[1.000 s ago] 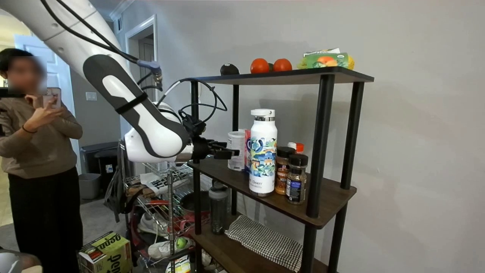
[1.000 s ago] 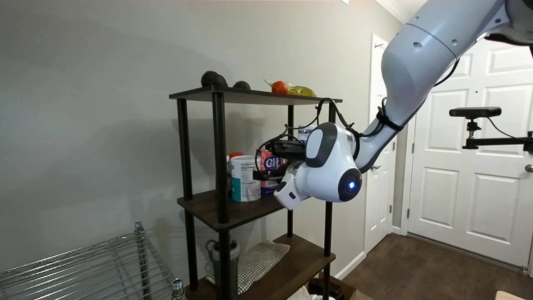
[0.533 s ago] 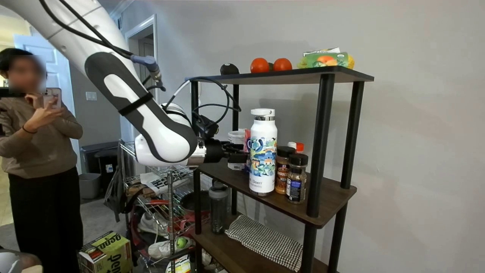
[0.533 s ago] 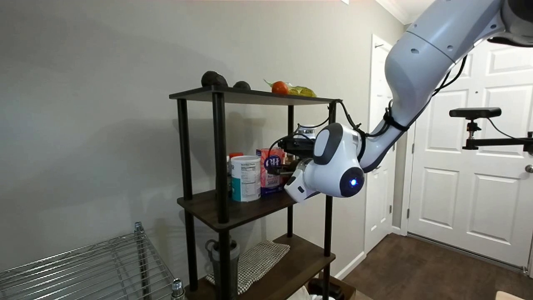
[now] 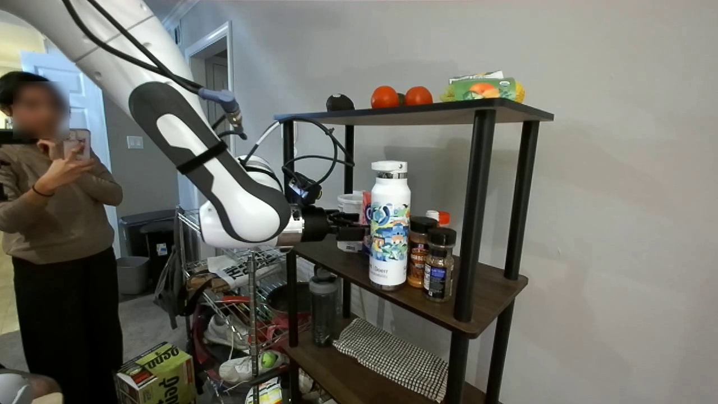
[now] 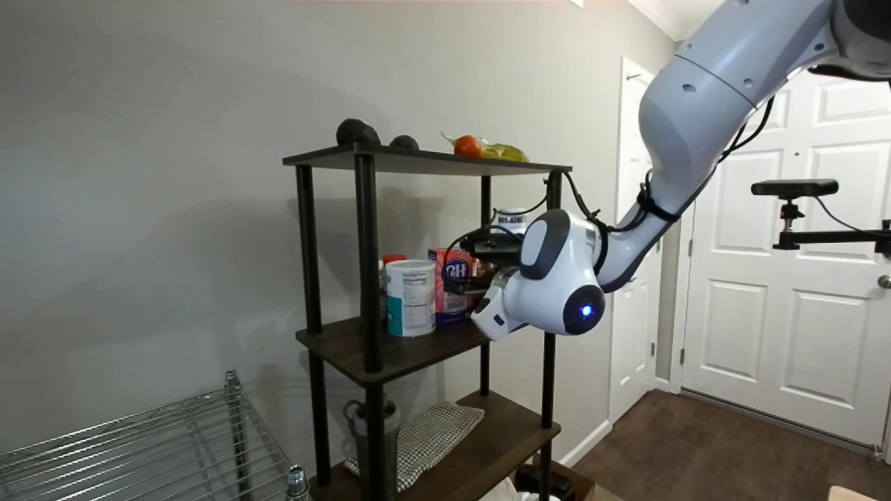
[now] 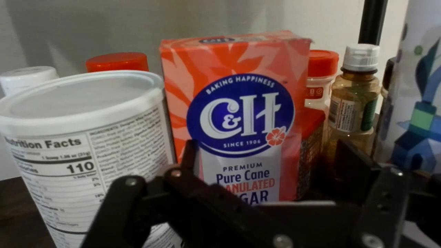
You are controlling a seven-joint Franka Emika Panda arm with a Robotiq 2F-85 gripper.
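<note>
My gripper (image 7: 272,155) is open with nothing between its fingers, pointing into the middle shelf (image 5: 493,292). Straight ahead in the wrist view stands a pink and blue C&H sugar box (image 7: 237,113), upright and seen beyond the fingertips. A white tub with a nutrition label (image 7: 131,144) is left of it, partly behind the left finger. To the right is a white bottle with colourful pictures (image 5: 390,235). In an exterior view the gripper's tips (image 5: 356,224) appear right at that bottle's left edge; whether they touch cannot be told. The box's lower part is hidden by the gripper.
Spice jars (image 5: 439,266) stand beside the bottle. A clear bottle with a white cap (image 7: 356,93) is behind, right of the box. Black posts (image 5: 477,213) frame the shelf. The top board (image 6: 424,160) carries tomatoes and avocados. A wire rack (image 6: 139,438) stands nearby; a person (image 5: 61,196) watches.
The arm has moved toward the white bottle, rightward in both exterior views, uncovering more of the sugar box. Over the last half second it has barely shifted. The gripper has stayed open.
</note>
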